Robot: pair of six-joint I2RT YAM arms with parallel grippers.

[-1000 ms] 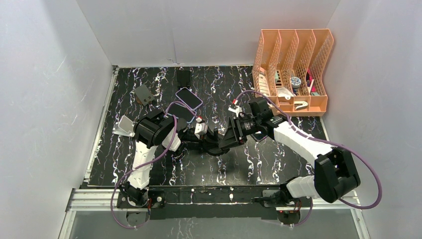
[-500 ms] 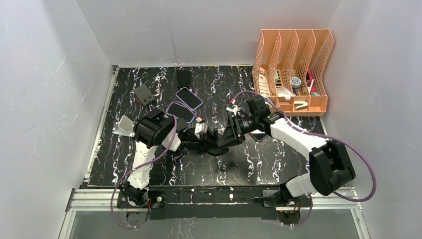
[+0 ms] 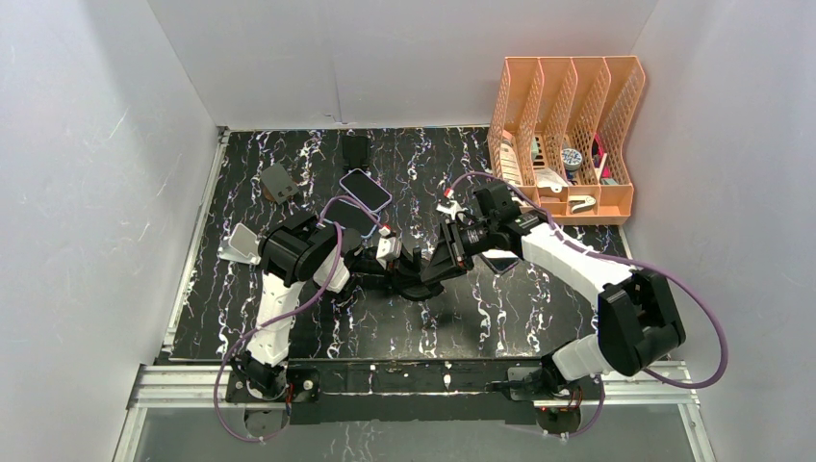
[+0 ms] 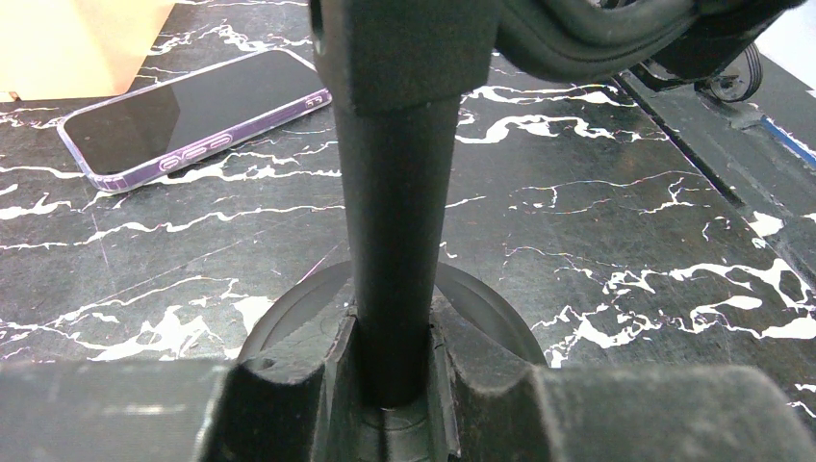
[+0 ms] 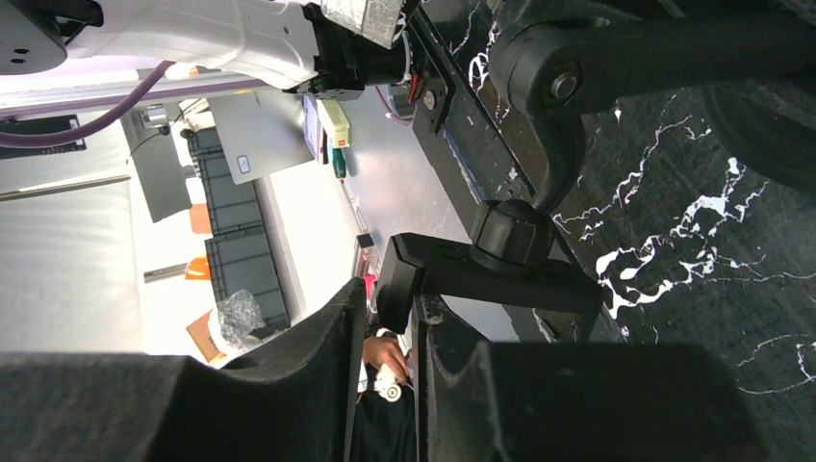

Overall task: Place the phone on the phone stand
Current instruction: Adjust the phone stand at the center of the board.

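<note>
White walls (image 3: pixel 96 192) are closing in the counter (image 3: pixel 500 318) on the left, back and right, and a metal rail (image 3: pixel 385 380) is running along its near edge, where the arm bases are sitting. An orange file organizer (image 3: pixel 568 115) is filling the far right corner, close against the right wall. The widest bare stretch is lying at the front, between the two grippers and the rail. A narrower strip is running along the left wall past a pale stand (image 3: pixel 239 243). Farther back, a grey stand (image 3: pixel 279 183), a black stand (image 3: pixel 354 151) and a purple-edged spare phone (image 3: pixel 366 189) are sitting behind the left arm (image 3: pixel 289 255), apart from the work.

Both arms are reaching inward and meeting at mid-counter. The left arm is bending at the elbow and laying its forearm low toward the right. The left gripper (image 4: pixel 390 346) is clamping tight on the upright black post of the phone stand (image 4: pixel 395 192), just above the round base resting on the counter. The right arm (image 3: pixel 577 269) is stretching from its base up and across to the left, wrist angling down. The right gripper (image 5: pixel 385 327) is standing narrow around the edge of the stand's top plate; whether it is actually pressing the plate I cannot tell.

The phone (image 4: pixel 192 120) is lying flat on the counter beside the right forearm, between the stand and the organizer, apart from both.
</note>
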